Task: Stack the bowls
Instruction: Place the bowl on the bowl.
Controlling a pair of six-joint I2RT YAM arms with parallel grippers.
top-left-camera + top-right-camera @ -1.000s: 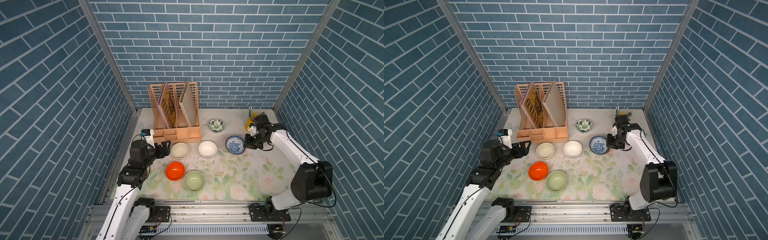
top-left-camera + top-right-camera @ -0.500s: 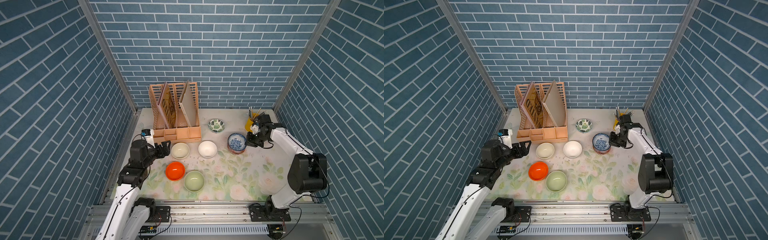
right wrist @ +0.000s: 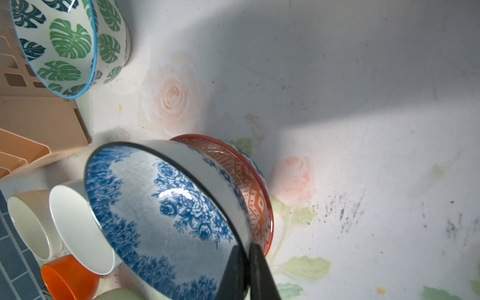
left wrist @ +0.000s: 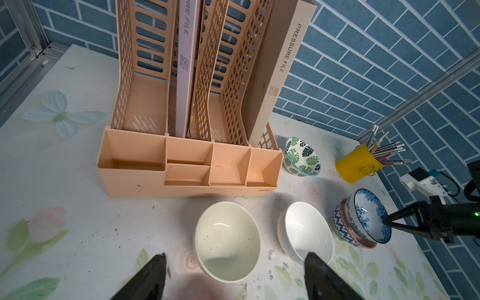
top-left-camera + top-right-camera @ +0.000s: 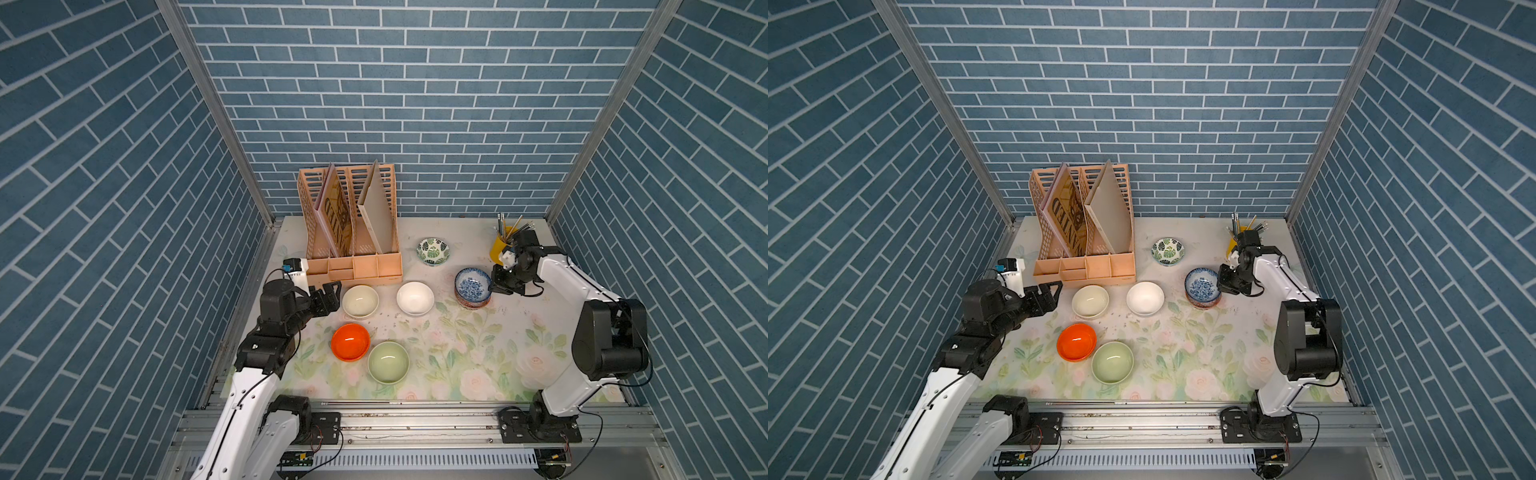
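The jaws of the right gripper [image 3: 244, 250] are pressed together on the rim of the blue floral bowl [image 3: 166, 215], one finger inside the rim and one outside, as the right wrist view shows. That bowl sits in the mouth of the orange-red geometric bowl [image 3: 249, 187], which stands on the table [image 5: 478, 353]. The blue bowl's rim stands above the lower bowl's rim and looks slightly tilted. Whether it rests fully in the lower bowl cannot be told. In both top views this pair stands on the right part of the table, near the yellow pencil cup [image 5: 498, 248] and in front of the green-leaf bowl [image 5: 433, 250], which stands alone.

The jaws of the left gripper [image 5: 331, 296] stand wide apart and hold nothing. They point at the cream bowl [image 5: 360, 301] from just beside it. In the left wrist view the two dark fingertips [image 4: 155, 262] frame the near side of that bowl without touching it. The white bowl [image 5: 415, 297] stands just beside the cream one, in front of the peach file organiser [image 5: 353, 268]. Nearer the front edge, the orange bowl [image 5: 350, 342] and the pale green bowl [image 5: 388, 361] stand side by side, their rims very close. All four plain bowls stand upright and unstacked
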